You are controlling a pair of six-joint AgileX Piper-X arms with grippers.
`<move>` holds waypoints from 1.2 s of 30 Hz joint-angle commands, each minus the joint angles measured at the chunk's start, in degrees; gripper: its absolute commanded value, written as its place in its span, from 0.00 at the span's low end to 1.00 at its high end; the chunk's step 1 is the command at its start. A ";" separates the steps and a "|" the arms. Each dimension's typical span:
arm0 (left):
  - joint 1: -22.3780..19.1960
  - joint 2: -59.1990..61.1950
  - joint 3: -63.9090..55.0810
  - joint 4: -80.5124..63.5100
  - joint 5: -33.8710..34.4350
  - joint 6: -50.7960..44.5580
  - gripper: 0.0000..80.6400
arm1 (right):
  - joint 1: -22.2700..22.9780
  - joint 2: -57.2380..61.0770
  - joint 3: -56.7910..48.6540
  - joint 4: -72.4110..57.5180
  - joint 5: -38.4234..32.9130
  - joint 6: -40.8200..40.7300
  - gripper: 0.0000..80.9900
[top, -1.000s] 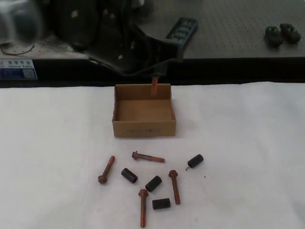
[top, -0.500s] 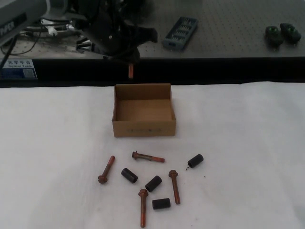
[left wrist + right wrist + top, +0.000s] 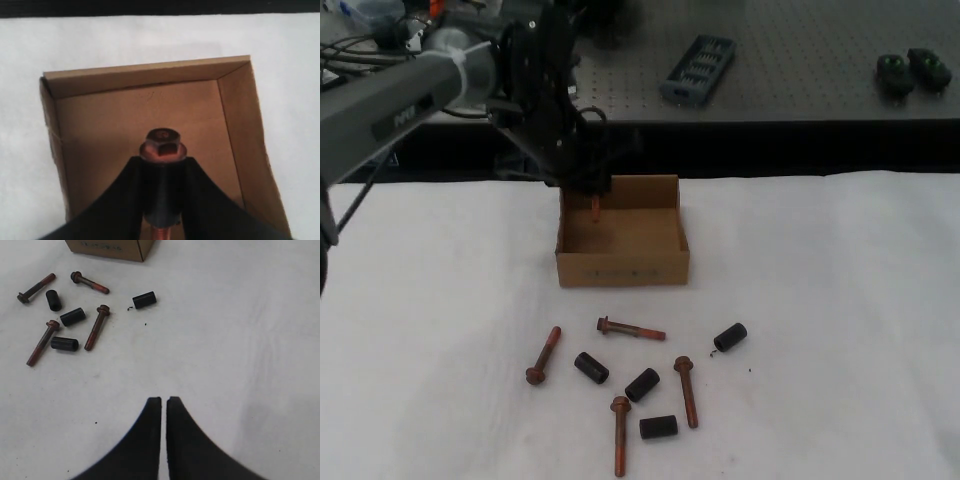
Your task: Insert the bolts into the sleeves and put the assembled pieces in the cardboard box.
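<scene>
The assembled piece (image 3: 162,150), a rusty orange bolt pushed through a black sleeve (image 3: 162,200), hangs upright over the cardboard box (image 3: 240,125). It is clamped between the narrow-set fingers of the left gripper (image 3: 162,162). Its hex bolt head (image 3: 162,136) faces the wrist camera above the box floor. In the high view the left gripper (image 3: 588,185) sits at the box's back left corner. The bolt's orange shank (image 3: 595,206) pokes down inside the rim, though whether it touches the floor is hard to say.

In front of the box (image 3: 620,270), on the side nearest the high camera, 4 loose bolts (image 3: 631,329) and 4 loose sleeves (image 3: 642,384) lie scattered on the white cloth (image 3: 820,300). None of them is joined, and 1 sleeve (image 3: 730,337) lies a little apart, toward the box's right.

The right gripper (image 3: 164,400) hovers over bare cloth, well away from the box on the far side of the loose parts. Its 2 fingers are pressed together with nothing between them.

Behind the box, beyond the cloth, a blue rack (image 3: 698,68) lies on the dark bench.
</scene>
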 commanded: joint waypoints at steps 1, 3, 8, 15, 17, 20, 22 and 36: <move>-0.01 1.54 -1.40 0.02 0.45 -0.27 0.01 | -0.37 -0.40 0.00 -0.03 0.05 0.13 0.05; -0.01 2.12 -1.40 0.02 0.45 -0.27 0.01 | -0.37 -0.40 0.00 -0.03 0.05 1.70 0.05; -0.01 3.52 -1.40 0.02 0.17 -0.27 0.01 | -0.37 -0.40 0.00 -0.03 0.05 2.63 0.05; -0.01 5.16 -1.40 0.02 -0.17 -0.27 0.01 | -0.37 -0.40 0.00 -0.03 0.05 2.63 0.05; -0.01 5.28 -1.40 0.02 -1.23 -0.27 0.01 | -0.37 -0.40 0.00 -0.03 0.05 2.63 0.05; -0.01 5.26 -1.40 0.02 -1.74 -0.27 0.02 | -0.37 -0.40 0.00 -0.03 0.05 2.63 0.05; -0.01 5.26 -1.40 0.02 -1.74 -0.27 0.10 | -0.37 -0.40 0.00 -0.03 0.05 2.63 0.05; -0.01 4.83 -1.40 0.02 1.09 -0.27 0.34 | -0.37 -0.40 0.00 -0.03 0.05 2.36 0.05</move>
